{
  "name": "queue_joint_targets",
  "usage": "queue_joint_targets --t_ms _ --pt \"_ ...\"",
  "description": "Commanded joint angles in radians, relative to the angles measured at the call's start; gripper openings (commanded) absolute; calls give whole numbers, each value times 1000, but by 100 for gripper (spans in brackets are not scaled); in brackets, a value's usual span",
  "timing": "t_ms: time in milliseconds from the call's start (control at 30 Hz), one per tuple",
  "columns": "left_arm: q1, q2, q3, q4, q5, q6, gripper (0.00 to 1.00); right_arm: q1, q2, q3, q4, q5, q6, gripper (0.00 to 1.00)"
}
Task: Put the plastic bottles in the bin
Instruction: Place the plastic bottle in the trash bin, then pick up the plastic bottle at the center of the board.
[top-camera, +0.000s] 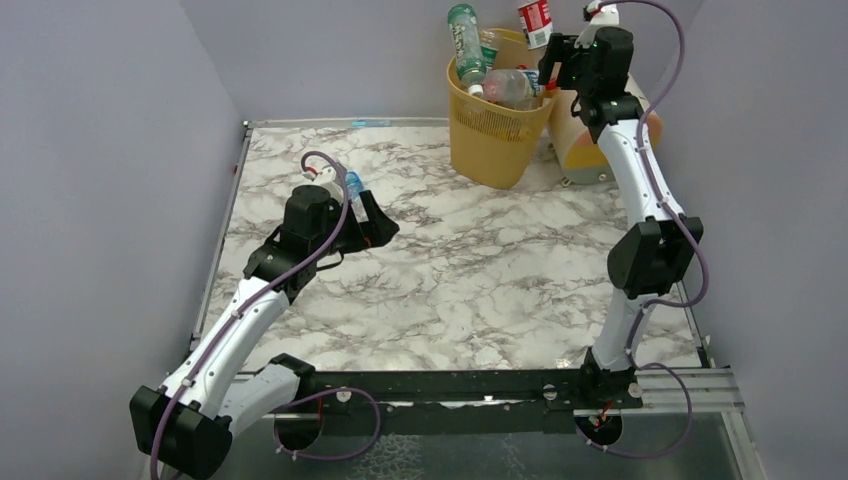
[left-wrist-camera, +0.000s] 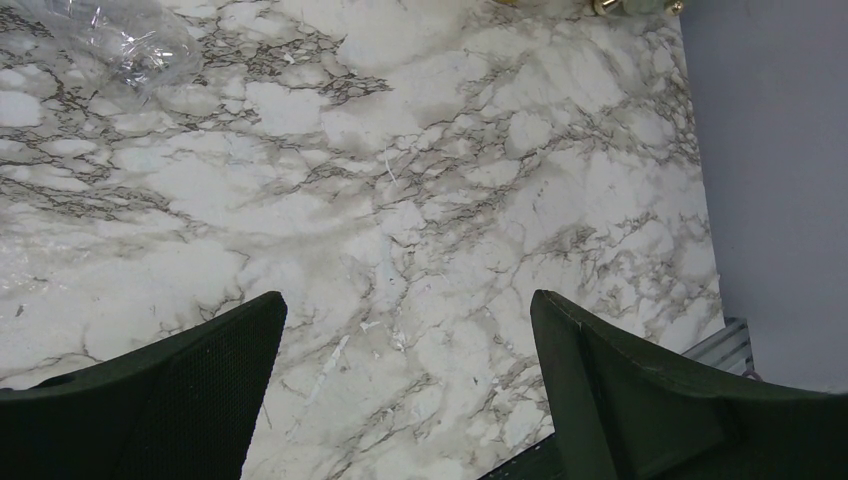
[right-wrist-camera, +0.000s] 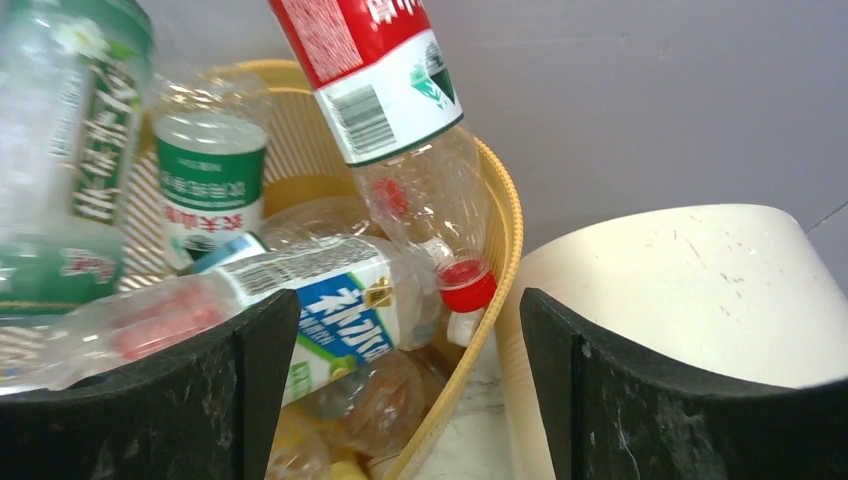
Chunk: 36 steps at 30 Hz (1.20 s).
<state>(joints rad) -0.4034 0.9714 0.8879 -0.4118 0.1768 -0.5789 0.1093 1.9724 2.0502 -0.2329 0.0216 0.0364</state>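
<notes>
The yellow-orange bin (top-camera: 492, 140) stands at the back of the table, heaped with plastic bottles. A red-labelled bottle (right-wrist-camera: 385, 80) hangs cap-down over the bin's rim (right-wrist-camera: 505, 225). Just in front of it, my right gripper (right-wrist-camera: 410, 360) is open and touches nothing. Blue-labelled (right-wrist-camera: 335, 305) and green-labelled (right-wrist-camera: 210, 190) bottles lie in the pile. In the top view the right gripper (top-camera: 555, 62) hovers by the bin's right rim. My left gripper (top-camera: 375, 225) is open above the bare marble. A clear bottle with a blue label (top-camera: 353, 184) lies beside it, partly hidden by the wrist.
A cream cylinder (right-wrist-camera: 680, 290) stands right of the bin, close against it. In the left wrist view a crumpled clear bottle (left-wrist-camera: 110, 35) lies at the top left. The grey walls (top-camera: 110, 150) close in the marble table (top-camera: 470, 280) on three sides.
</notes>
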Motion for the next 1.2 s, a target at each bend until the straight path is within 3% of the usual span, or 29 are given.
queue_joint_targets --t_ms 0,200,533,767,933,1167 --pt "-2 -23 16 -5 14 1 99 -5 -122 -34 -24 -42 108 84" --pt "-2 -7 20 -19 -36 -9 99 -5 -251 -149 -37 -153 219 84" --pt "-2 113 14 27 -176 -46 99 -2 -551 -619 55 -368 391 85" --pt "-2 57 -132 135 -174 -137 99 22 -705 -883 111 -454 448 85" --pt "-2 36 -212 189 -231 -156 99 103 -728 -994 141 -442 447 85" --pt "26 152 -156 242 -276 -117 99 190 -685 -1041 159 -406 438 85"
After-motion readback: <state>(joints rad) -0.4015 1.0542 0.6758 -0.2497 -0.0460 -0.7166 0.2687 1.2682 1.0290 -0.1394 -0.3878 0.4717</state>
